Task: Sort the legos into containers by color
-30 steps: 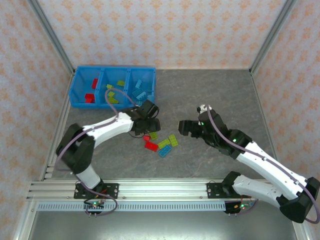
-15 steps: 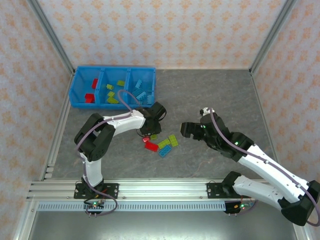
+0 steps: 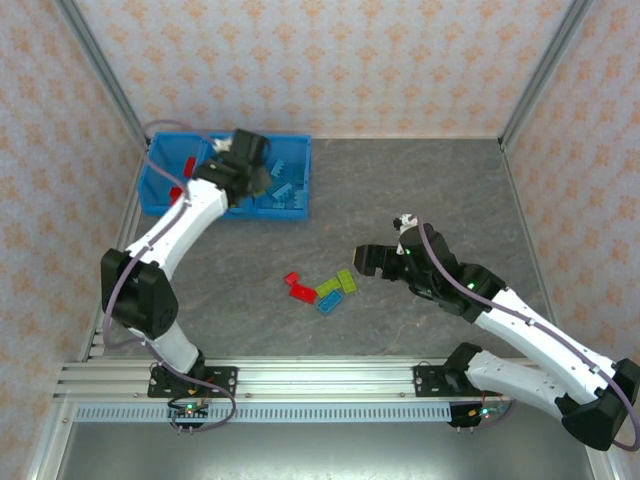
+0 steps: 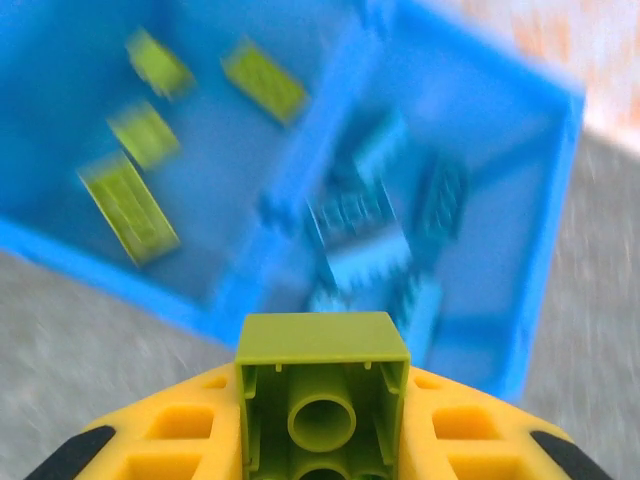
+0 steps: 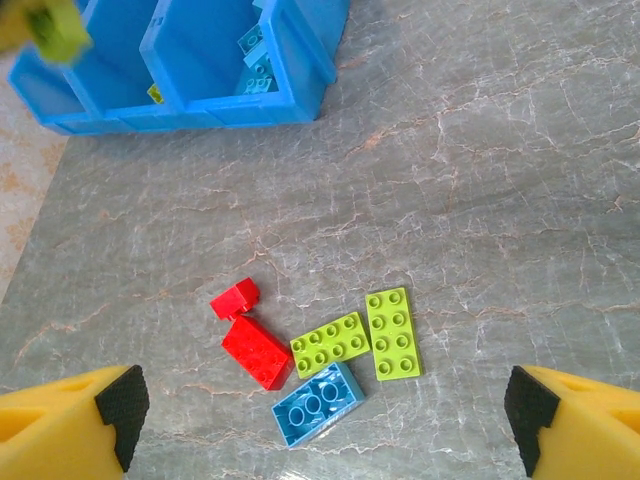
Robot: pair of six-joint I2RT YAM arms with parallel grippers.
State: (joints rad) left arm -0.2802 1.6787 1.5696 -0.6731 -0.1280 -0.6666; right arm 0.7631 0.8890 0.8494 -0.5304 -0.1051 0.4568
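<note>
My left gripper (image 3: 254,174) hangs over the blue tray (image 3: 150,172), shut on a lime brick (image 4: 322,345) whose hollow underside faces the camera. Below it, lime bricks (image 4: 128,205) lie in the middle compartment and light blue bricks (image 4: 372,228) in the right one. Red bricks (image 3: 187,166) lie in the left compartment. My right gripper (image 3: 367,258) stands open above the loose pile on the table: a small red brick (image 5: 235,297), a larger red brick (image 5: 257,350), two lime plates (image 5: 330,344) (image 5: 392,333) and a light blue brick (image 5: 317,403) lying upside down.
The tray (image 5: 230,108) sits at the back left near the left wall post (image 3: 105,75). Grey marbled table (image 3: 430,190) spreads wide to the right and behind the pile. A metal rail (image 3: 300,378) runs along the near edge.
The left gripper has shut on a lime brick at the pile and swung back-left to above the tray. The right gripper has stayed open and shifted slightly toward the pile.
</note>
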